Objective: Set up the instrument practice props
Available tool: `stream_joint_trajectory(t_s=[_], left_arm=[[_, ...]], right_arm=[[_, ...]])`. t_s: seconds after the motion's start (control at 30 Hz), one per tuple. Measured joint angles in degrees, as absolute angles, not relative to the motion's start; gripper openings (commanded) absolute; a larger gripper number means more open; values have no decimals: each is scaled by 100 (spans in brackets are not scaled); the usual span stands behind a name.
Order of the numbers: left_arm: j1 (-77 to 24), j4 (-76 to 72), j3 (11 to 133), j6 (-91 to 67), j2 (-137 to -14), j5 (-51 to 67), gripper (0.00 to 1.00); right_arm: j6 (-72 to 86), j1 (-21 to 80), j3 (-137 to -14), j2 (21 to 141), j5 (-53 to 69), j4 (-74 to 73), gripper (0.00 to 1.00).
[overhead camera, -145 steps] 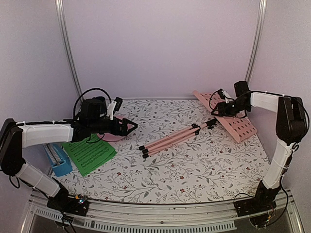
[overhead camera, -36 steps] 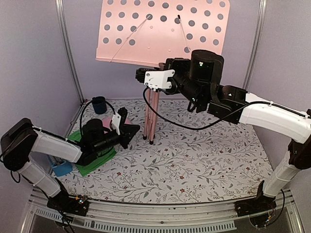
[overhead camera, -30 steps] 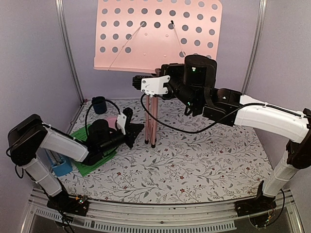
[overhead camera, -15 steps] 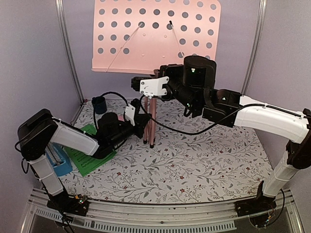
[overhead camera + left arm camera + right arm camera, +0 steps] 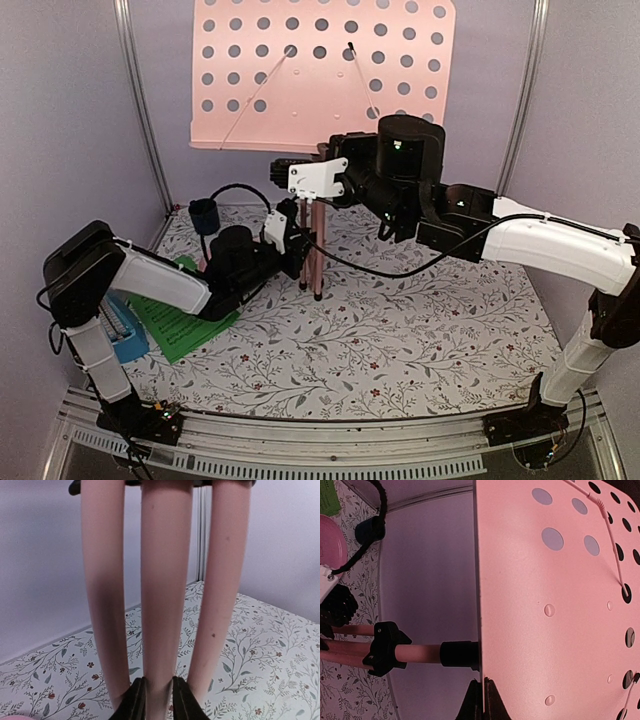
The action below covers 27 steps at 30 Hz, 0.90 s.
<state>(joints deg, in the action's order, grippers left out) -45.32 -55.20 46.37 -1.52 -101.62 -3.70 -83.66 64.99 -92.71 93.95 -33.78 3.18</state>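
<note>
The pink music stand stands upright at the back, its perforated desk (image 5: 320,70) high over its three legs (image 5: 313,250). My right gripper (image 5: 285,165) is shut on the desk's lower edge; the right wrist view shows the thin edge pinched between its fingertips (image 5: 483,700). My left gripper (image 5: 298,243) is low at the legs. In the left wrist view its jaws (image 5: 159,681) stand slightly apart on either side of the middle leg (image 5: 165,580). A green sheet-music page (image 5: 175,325) lies on the mat at the left. The blue metronome (image 5: 118,335) sits beside it.
A small dark blue cup (image 5: 204,215) stands at the back left corner. A round pink disc (image 5: 332,540) lies near it, seen in the right wrist view. Metal frame posts (image 5: 140,110) rise at both back corners. The left arm's cable loops over the mat.
My left gripper has moved right from the green page to the stand's legs, and its jaws have closed in around the middle leg. The right gripper keeps the desk nearly still.
</note>
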Motion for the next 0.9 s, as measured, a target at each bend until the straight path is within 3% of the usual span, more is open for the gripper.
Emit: stream_joint_trajectory(t_s=[0.2, 0.47, 0.8, 0.9], left_arm=[[-4532, -5328, 4860, -82, -10245, -414, 32], [-4525, -5009, 5070, -49, -10322, -445, 60], [-4519, -4368, 5424, -1, -10355, -220, 81], [-4497, -3951, 5760, 3, -10372, -137, 82]], right_arm=[[-8337, 6497, -9273, 9395, -3378, 303, 0], [-8315, 6493, -9384, 9395, -3382, 178, 0], [-8320, 6471, -9515, 9395, -3441, -106, 0], [-8298, 6440, -9544, 9393, -3380, -202, 0]])
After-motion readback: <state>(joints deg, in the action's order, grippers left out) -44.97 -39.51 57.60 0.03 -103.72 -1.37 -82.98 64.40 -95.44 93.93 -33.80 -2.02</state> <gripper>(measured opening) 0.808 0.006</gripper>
